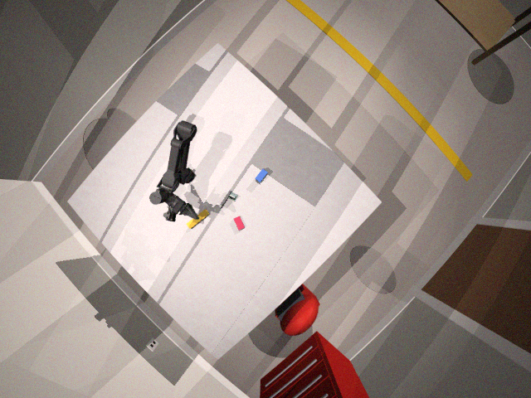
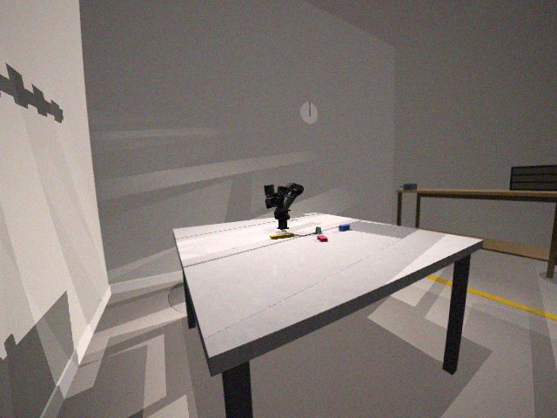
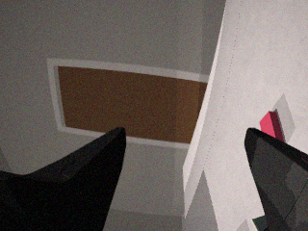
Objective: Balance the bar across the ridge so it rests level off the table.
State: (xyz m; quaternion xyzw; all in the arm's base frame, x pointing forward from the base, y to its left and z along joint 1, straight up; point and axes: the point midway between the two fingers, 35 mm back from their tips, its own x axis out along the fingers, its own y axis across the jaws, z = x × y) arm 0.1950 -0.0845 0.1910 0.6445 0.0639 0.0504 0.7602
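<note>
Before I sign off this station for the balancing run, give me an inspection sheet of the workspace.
Surface: white table, lit in bands with shadows across it.
Job's things: yellow bar lies flat on the table under the gripper; small grey ridge stands apart from it, nothing on it.
Clutter: red block and blue block, each loose on the table.
Grippers: gripper over the bar, fingers apart, nothing between them.
Cables: nothing seen.
Surroundings: red tool chest, yellow floor line, wooden bench.
</note>
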